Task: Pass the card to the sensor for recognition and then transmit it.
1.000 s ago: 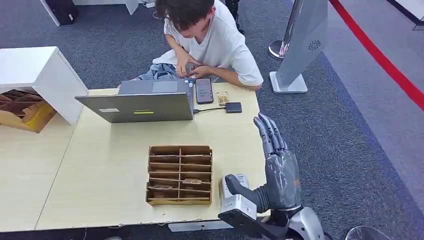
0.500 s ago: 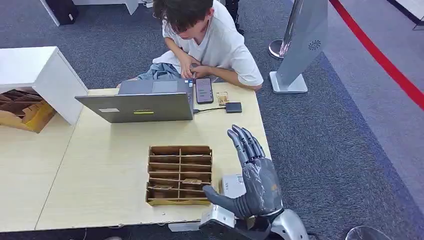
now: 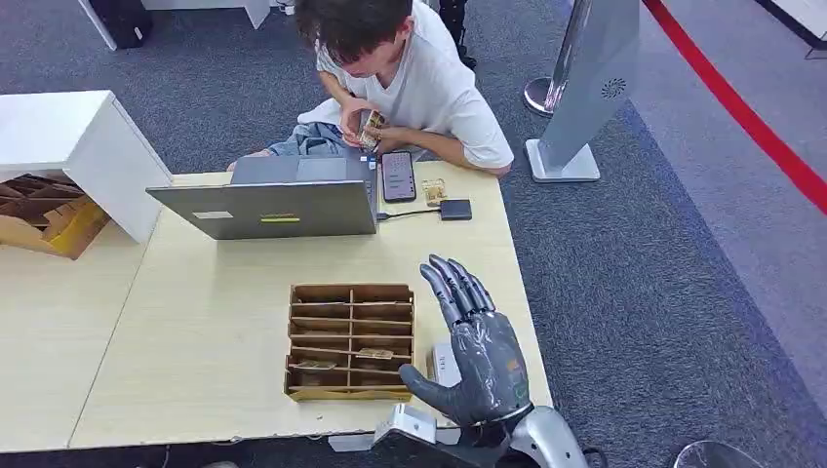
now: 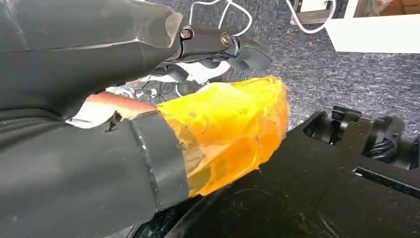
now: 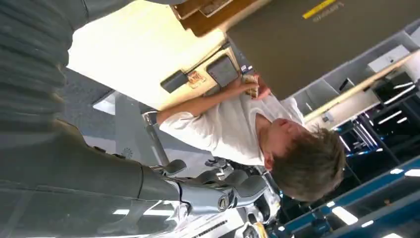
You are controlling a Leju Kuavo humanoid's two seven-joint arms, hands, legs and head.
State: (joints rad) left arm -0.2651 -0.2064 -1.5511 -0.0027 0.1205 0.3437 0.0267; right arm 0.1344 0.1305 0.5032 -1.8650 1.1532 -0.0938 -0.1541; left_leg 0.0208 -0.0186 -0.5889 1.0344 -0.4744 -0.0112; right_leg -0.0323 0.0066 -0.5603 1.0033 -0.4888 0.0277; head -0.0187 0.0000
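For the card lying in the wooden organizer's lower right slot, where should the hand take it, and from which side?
Pinch the card by its exposed top edge, coming from above: the organizer walls close it in on the sides. The right hand hovers just right of the box, fingers spread, holding nothing.

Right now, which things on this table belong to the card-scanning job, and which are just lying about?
Job:
- wooden card rack with cards in its slots
- small white device beside it, likely the sensor
- right hand, open, above that device

Lying about:
- laptop
- phone
- black box on a cable
- white shelf
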